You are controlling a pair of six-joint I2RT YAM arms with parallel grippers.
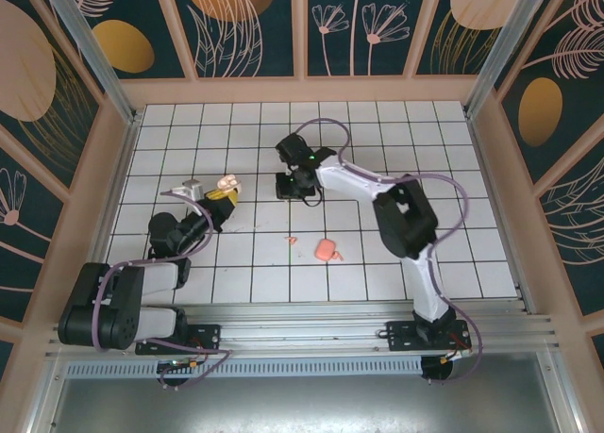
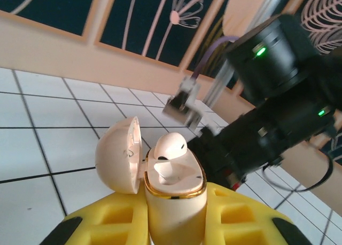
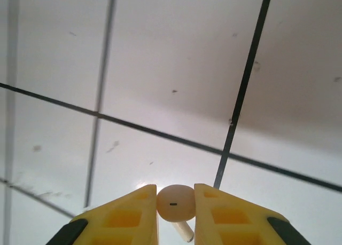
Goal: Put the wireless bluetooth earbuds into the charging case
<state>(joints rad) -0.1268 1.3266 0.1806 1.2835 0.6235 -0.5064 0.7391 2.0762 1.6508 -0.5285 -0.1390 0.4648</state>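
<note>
The ground is a flat white surface of square tiles with thin dark lines (image 1: 396, 141), and it takes the middle of the top view. A plain peach-coloured wooden border (image 1: 302, 91) closes it on the upper side, the left and the right. Above this border stand dark blue-green wall panels with painted peach and golden flowers and leaves (image 1: 377, 27). Two slanted silver metal posts (image 1: 90, 46) stand in the upper corners. Along the lower edge runs a long aluminium rail (image 1: 311, 324), and under it lies a grey metal sheet (image 1: 311, 400). The light is even and soft.
</note>
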